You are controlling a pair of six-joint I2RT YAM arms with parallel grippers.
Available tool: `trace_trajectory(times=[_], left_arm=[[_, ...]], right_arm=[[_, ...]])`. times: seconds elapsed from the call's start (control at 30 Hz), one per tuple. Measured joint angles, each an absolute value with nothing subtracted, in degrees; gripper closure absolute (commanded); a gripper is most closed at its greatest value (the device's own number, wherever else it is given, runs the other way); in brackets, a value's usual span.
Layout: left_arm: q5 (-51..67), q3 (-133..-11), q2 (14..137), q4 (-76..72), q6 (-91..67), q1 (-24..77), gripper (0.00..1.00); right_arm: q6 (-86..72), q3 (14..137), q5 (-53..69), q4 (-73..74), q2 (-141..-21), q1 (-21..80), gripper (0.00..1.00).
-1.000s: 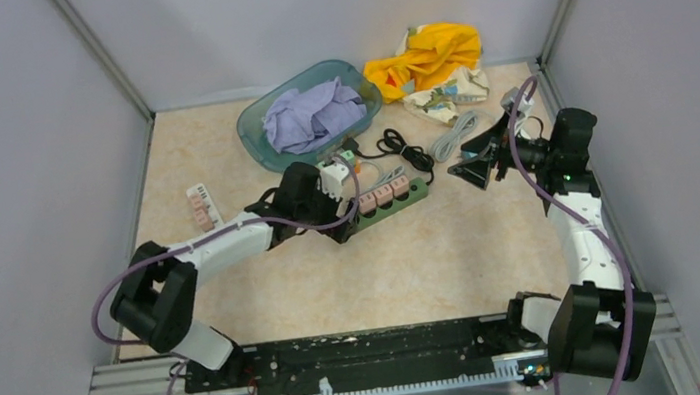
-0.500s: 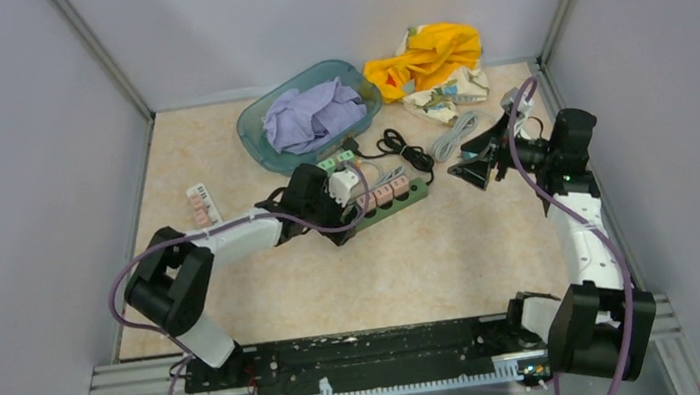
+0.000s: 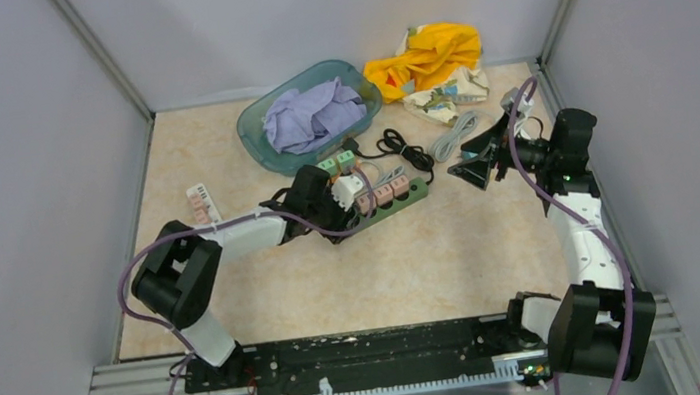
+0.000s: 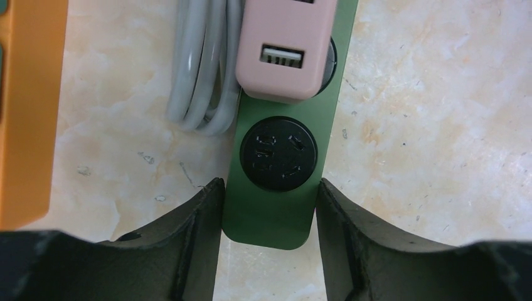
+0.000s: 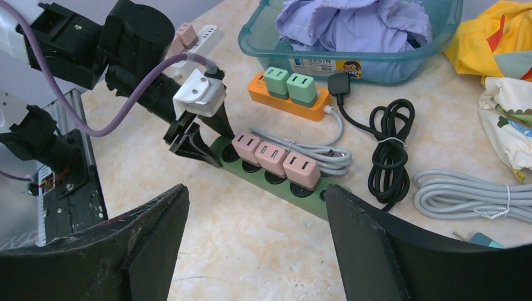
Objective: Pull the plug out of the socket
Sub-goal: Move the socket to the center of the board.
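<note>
1. The left claw (image 4: 270, 188) is closed on the near end of the green power strip (image 4: 270, 219). One finger (image 4: 194, 238) presses against each long side. It grips the strip body, not a plug.
2. Just ahead of the fingertips, and between them, an empty socket (image 4: 279, 153) faces up, round and black.
3. Just beyond that socket, the nearest pink plug (image 4: 285, 37) sits in the strip, apart from both fingers.
4. To the left of this claw, a grey cable bundle (image 4: 201, 75) lies against the strip's side. An orange power strip (image 4: 25, 113) lies farther left.
5. The right claw (image 5: 256, 194) stands wide open with nothing between its fingers, hovering above the surface (image 5: 251, 263), well apart from the left claw.
6. Straight ahead of the right claw, the three pink plugs (image 5: 271, 157) stand in a row, all seated in the green strip. The left claw is at the strip's far-left end.
7. Beyond the pink row, two green plugs (image 5: 288, 84) sit in the orange strip.
8. Ahead and to the right of the right claw lies a coiled black cable (image 5: 389, 150).
9. Past the black cable, a teal basin (image 5: 439, 44) holds purple cloth (image 5: 351, 19).
</note>
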State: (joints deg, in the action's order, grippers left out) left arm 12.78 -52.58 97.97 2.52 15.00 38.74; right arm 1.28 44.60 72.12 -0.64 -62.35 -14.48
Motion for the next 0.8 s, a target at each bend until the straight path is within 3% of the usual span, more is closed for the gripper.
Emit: trace_trajectory(times=[0.13, 0.3, 0.43, 0.8], left_arm=[[13.6, -52.6, 98.0, 2.6, 16.0, 38.7, 0.76], [14.4, -51.7, 97.5, 1.9, 17.5, 38.7, 0.91], [15.1, -47.9, 94.3, 0.4, 17.9, 39.4, 0.95], [14.5, -37.9, 85.1, -3.2, 16.9, 47.2, 0.97]], right_arm=[[1.3, 44.6, 72.1, -0.6, -62.3, -14.5, 0.20], [1.3, 44.6, 72.1, -0.6, -62.3, -14.5, 0.20], [1.3, 44.6, 72.1, -0.6, -62.3, -14.5, 0.20], [1.8, 44.6, 72.8, -0.6, -62.3, -14.5, 0.22]])
